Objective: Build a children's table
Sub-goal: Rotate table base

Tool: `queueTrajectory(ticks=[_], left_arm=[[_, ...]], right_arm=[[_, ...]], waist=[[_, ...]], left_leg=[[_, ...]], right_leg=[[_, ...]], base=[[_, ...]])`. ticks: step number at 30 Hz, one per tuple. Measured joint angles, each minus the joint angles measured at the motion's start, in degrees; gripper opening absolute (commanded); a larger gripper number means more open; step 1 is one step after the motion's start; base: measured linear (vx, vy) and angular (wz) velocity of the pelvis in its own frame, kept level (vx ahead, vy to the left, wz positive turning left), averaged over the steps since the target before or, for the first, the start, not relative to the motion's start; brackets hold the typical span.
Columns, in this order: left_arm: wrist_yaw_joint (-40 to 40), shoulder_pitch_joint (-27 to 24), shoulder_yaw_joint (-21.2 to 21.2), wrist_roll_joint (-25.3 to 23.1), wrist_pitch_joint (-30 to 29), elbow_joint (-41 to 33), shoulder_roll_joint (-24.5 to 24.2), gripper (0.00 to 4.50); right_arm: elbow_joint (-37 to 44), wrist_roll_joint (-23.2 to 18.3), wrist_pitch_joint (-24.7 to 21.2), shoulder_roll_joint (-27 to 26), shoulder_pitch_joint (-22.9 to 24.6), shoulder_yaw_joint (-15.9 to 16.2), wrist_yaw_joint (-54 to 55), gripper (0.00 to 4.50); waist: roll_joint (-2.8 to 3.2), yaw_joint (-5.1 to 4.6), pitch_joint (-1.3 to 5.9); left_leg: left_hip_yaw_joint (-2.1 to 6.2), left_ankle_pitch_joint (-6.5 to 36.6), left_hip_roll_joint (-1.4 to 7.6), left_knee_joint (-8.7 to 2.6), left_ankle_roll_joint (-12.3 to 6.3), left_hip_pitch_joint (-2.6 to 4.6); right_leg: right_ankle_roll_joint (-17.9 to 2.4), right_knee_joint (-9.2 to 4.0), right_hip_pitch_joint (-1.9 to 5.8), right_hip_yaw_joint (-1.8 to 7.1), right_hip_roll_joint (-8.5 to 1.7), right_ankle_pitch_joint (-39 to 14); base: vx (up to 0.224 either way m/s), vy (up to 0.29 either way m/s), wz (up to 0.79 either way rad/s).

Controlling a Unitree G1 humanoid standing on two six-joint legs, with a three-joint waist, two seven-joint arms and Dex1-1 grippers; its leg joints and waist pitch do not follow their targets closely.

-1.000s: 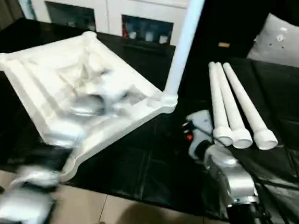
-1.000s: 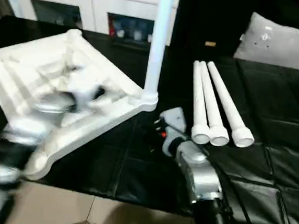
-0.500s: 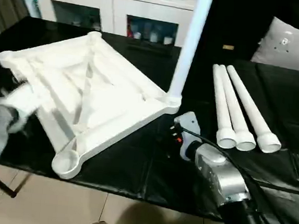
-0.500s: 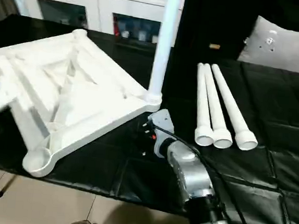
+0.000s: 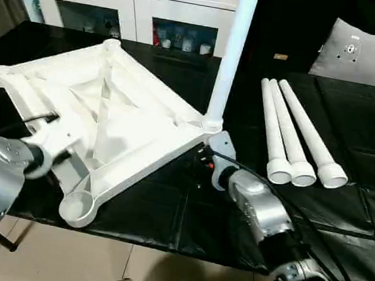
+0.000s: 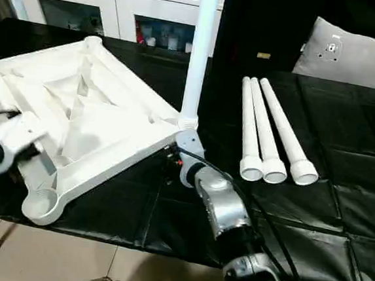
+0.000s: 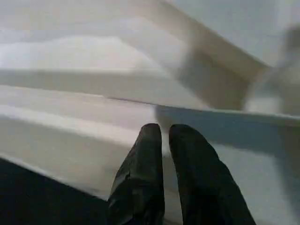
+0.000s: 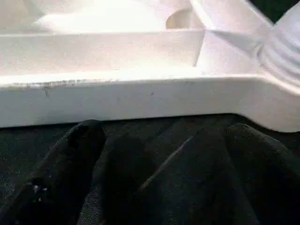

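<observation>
The children's table top (image 5: 143, 127) lies upside down on the black surface, ribs facing up. One white leg (image 5: 231, 52) stands upright in its near right corner socket. Three loose legs (image 5: 296, 133) lie side by side to the right. My left gripper (image 5: 47, 135) is at the top's near left rim. In the left wrist view its fingers (image 7: 150, 140) are shut, with their tips against a white rib. My right gripper (image 5: 213, 149) sits low on the cloth just before the corner that holds the upright leg. It is open, facing the rim (image 8: 140, 93).
The black-covered work surface (image 5: 169, 204) ends close to me, with tiled floor below it. A white cabinet (image 5: 133, 11) stands behind the surface and a grey cushion (image 5: 362, 54) lies at the back right. An empty round socket (image 5: 76, 206) marks the top's nearest corner.
My left arm swung off the table top out to the left, then came back to its near left rim. My right gripper moved left to the corner with the upright leg.
</observation>
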State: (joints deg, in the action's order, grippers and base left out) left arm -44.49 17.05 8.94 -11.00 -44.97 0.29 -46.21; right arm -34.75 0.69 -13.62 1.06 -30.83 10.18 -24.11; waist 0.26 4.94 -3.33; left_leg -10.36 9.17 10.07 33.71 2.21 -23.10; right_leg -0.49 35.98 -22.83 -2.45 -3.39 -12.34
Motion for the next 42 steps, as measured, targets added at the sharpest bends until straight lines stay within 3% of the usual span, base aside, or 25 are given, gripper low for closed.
queueTrajectory(ticks=[7,10,17,19,23,25,28,31,34,38,42], left_arm=[[-7.9,-1.5,3.3,4.0,-1.2,-6.2,-1.0,0.58],[-10.4,-2.0,4.0,6.3,1.5,-7.7,0.0,0.58],[-14.8,-0.2,8.1,10.9,4.6,-8.9,7.3,0.58],[-14.2,1.4,9.3,10.9,6.5,-6.8,10.0,0.58],[-6.1,6.9,10.3,8.5,15.0,4.0,19.3,0.58],[-2.6,9.2,10.4,7.2,17.6,7.7,21.2,0.58],[-0.3,11.1,9.9,6.9,19.5,9.2,23.2,0.58],[-0.5,10.9,9.8,8.0,20.4,9.0,25.5,0.58],[-0.9,10.4,9.6,9.2,21.2,8.2,26.1,0.76],[-3.3,8.6,9.2,11.6,20.4,3.6,24.3,1.07],[-5.6,7.2,8.1,13.3,17.7,0.0,22.2,1.37]], right_arm=[[-3.9,0.4,1.9,-1.1,-3.0,0.4,0.3,4.5],[-4.8,0.5,2.6,-0.7,-3.0,0.3,0.6,4.5],[-7.1,1.4,3.0,1.6,-3.0,-1.4,1.8,4.5],[-7.1,1.5,3.0,2.2,-3.0,-1.8,2.4,4.5],[-6.3,2.0,3.0,3.4,-3.1,-2.5,3.6,4.5],[-4.6,2.2,2.5,3.6,-3.1,-2.8,4.1,4.5],[-1.4,2.3,0.5,4.4,-3.1,-3.2,5.9,4.5],[1.5,3.0,-2.4,5.6,-3.8,-5.2,10.3,4.5],[2.9,5.0,-8.1,7.3,-6.5,-6.6,15.1,4.5],[2.3,7.0,-16.6,11.0,-11.4,-7.7,17.3,4.5],[-0.9,6.0,-19.4,13.7,-14.6,-9.7,16.1,4.5]], waist=[[0.0,0.31,0.0],[-0.04,0.18,0.0],[-0.05,-0.54,0.0],[0.01,-0.62,-0.04],[0.11,-0.67,-0.09],[0.14,-0.89,-0.11],[0.25,-1.25,-0.13],[0.5,-1.03,-0.28],[0.83,-1.01,-0.48],[1.05,-1.25,-0.55],[1.13,-1.55,-0.56]], left_leg=[[0.0,0.0,-0.02,0.01,0.0,0.04],[-0.01,0.0,-0.05,0.08,0.0,0.03],[-0.03,0.0,-0.02,0.06,0.03,0.05],[-0.02,0.0,-0.01,0.05,0.06,0.04],[-0.02,-0.1,-0.01,0.07,0.15,0.04],[-0.01,-0.1,0.0,0.07,0.17,0.05],[-0.01,-0.1,0.0,0.06,0.18,0.05],[-0.02,-0.1,-0.02,0.09,0.17,0.01],[-0.02,-0.1,-0.02,0.11,0.17,0.0],[-0.01,-0.1,0.0,0.09,0.17,0.02],[-0.02,-0.1,0.0,0.09,0.17,0.04]], right_leg=[[0.0,0.01,0.08,0.01,-0.01,0.0],[0.0,0.01,0.11,0.07,-0.04,0.0],[0.0,0.09,0.03,0.08,0.01,0.0],[0.0,0.12,0.01,0.07,0.02,0.0],[0.0,0.14,0.02,0.07,0.02,0.2],[0.0,0.14,0.01,0.08,0.02,0.2],[0.0,0.12,0.02,0.07,0.03,0.2],[0.0,0.05,0.04,0.08,0.01,0.2],[0.0,0.06,0.03,0.08,0.01,0.2],[0.0,0.1,0.01,0.06,0.03,0.2],[0.0,0.12,0.01,0.07,0.04,0.2]], base=[[0.0,0.0,0.0],[0.0,0.0,0.0],[0.0,0.0,0.0],[0.0,0.0,0.0],[0.0,0.0,0.0],[0.0,0.0,0.0],[0.0,0.0,0.0],[0.0,0.0,0.0],[0.0,0.0,0.0],[0.0,0.0,0.0],[0.0,0.0,0.0]])
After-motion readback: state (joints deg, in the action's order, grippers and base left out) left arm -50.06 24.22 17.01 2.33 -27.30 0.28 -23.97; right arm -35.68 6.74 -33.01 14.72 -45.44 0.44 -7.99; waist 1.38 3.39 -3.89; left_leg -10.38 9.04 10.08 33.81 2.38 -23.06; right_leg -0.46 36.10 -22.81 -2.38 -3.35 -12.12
